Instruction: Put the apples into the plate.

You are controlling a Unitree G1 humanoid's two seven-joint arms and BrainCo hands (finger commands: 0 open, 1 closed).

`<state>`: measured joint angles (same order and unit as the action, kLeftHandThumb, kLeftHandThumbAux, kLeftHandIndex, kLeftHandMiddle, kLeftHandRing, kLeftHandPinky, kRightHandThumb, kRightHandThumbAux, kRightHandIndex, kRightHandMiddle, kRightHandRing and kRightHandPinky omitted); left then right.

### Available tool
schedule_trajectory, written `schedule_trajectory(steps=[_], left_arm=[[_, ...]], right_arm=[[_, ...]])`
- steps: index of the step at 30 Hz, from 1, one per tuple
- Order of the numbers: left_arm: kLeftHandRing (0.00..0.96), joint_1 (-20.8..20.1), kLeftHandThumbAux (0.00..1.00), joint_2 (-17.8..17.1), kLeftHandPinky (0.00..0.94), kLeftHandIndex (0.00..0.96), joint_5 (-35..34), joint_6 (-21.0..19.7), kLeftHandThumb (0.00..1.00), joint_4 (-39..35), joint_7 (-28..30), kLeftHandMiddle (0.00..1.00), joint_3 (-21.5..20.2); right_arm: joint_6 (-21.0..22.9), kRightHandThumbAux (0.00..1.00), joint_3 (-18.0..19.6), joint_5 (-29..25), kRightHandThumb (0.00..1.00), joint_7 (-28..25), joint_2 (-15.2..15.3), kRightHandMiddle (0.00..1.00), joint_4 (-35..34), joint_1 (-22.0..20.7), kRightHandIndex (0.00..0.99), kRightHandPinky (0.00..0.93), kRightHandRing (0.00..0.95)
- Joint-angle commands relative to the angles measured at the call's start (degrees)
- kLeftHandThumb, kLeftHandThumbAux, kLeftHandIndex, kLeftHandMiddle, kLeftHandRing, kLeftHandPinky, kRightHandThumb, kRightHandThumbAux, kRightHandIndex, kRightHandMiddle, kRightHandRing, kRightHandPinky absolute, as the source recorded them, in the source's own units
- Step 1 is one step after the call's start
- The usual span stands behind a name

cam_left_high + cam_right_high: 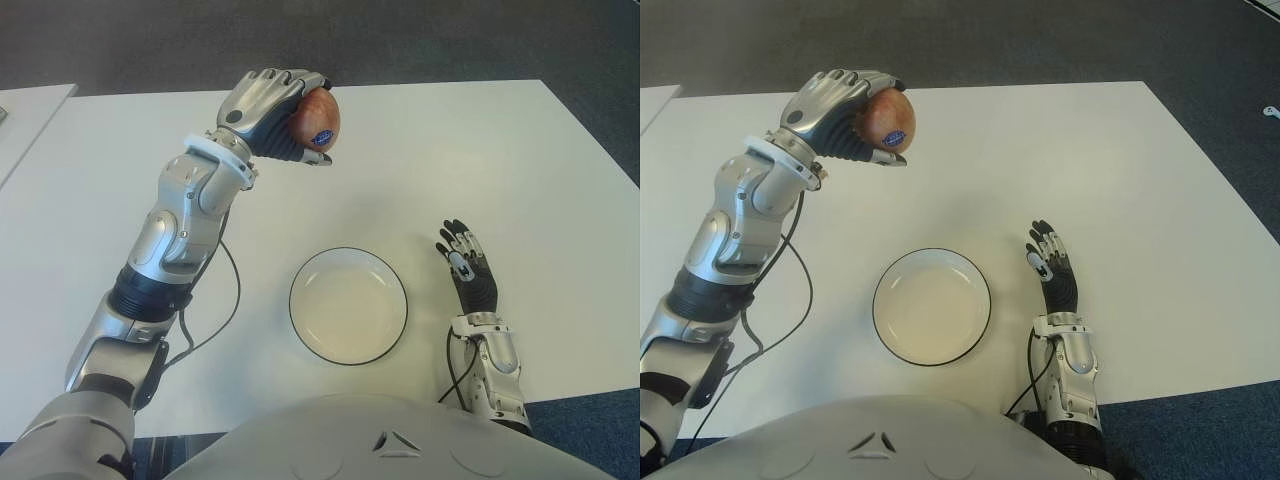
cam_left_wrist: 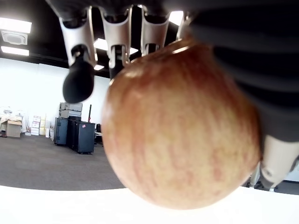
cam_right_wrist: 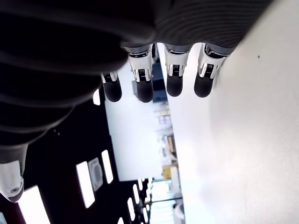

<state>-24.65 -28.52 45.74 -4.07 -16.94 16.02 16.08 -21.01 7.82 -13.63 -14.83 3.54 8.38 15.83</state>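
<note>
A red and yellow apple (image 1: pixel 316 118) sat clamped in my left hand (image 1: pixel 272 112), raised above the white table (image 1: pixel 500 170) in the upper middle of the left eye view. My fingers (image 2: pixel 78 80) curled over its top and my thumb pressed from the other side. A small blue oval sticker showed on the apple's skin; its writing was too small to read. The empty white plate (image 1: pixel 348 304), rimmed in a dark line, lay in the lower middle of the frame, below and slightly right of the apple and well apart from it. So the carry, as I judged it, ran back toward my body and a little rightward. My right hand (image 1: pixel 468 268) showed just right of the plate, fingers extended and holding nothing; it was nearer the plate but idle.
</note>
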Motion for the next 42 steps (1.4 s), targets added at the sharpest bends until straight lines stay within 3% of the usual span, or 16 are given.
schedule_trajectory(steps=[1, 6, 9, 11, 16, 25, 32, 42], left_arm=[[0.845, 19.76, 0.664, 0.0, 0.845, 0.408, 13.65, 11.87, 0.851, -13.26, 0.32, 0.552, 23.49], [0.848, 20.16, 0.664, -1.31, 0.86, 0.409, 14.45, 14.08, 0.849, -14.25, 1.2, 0.555, 24.02], [0.854, 23.67, 0.663, -1.5, 0.866, 0.411, 17.11, 15.45, 0.849, -16.24, -0.33, 0.556, 24.88], [0.867, 26.1, 0.682, -0.96, 0.877, 0.43, 18.95, 16.17, 0.78, -17.41, -0.74, 0.737, 25.31], [0.88, 27.12, 0.694, 0.73, 0.888, 0.441, 19.38, 18.78, 0.738, -17.25, 0.88, 0.85, 24.6], [0.875, 26.48, 0.694, 1.88, 0.87, 0.444, 19.34, 21.73, 0.732, -15.56, 0.93, 0.865, 23.26], [0.878, 27.66, 0.698, 4.17, 0.873, 0.443, 18.96, 20.8, 0.723, -15.72, 1.21, 0.867, 21.4], [0.868, 28.17, 0.699, 4.76, 0.868, 0.443, 18.89, 21.53, 0.716, -16.61, 2.57, 0.854, 20.03]], right_arm=[[1.51, 0.518, -0.15, 0.04, 0.206, -0.7, 0.24, 0.109, 1.51, 1.56, 0.088, 0.003, 0.038], [0.61, 0.522, 0.15, -0.22, 0.191, -1.1, 0.32, 0.119, 2.29, 1.21, 0.098, 0.013, 0.048], [0.16, 0.529, 0.24, -0.02, 0.188, -1.34, 0.44, 0.121, 2.6, 1.13, 0.1, 0.01, 0.05], [-0.16, 0.534, 0.32, 0.23, 0.187, -1.29, 0.45, 0.121, 2.84, 1.06, 0.099, 0.004, 0.05], [-0.47, 0.534, 0.48, 0.11, 0.193, -1.11, 0.34, 0.125, 3.36, 0.69, 0.101, 0.011, 0.054], [-0.65, 0.535, 0.41, 0.72, 0.191, -0.26, 0.39, 0.127, 3.93, 0.17, 0.11, 0.043, 0.06], [-0.65, 0.55, 0.05, 0.45, 0.177, -1.22, 1.12, 0.111, 4.64, 0.24, 0.091, 0.022, 0.052], [-0.49, 0.586, -0.1, 0.85, 0.167, -0.74, 1.19, 0.106, 4.28, 0.51, 0.082, 0.009, 0.054]])
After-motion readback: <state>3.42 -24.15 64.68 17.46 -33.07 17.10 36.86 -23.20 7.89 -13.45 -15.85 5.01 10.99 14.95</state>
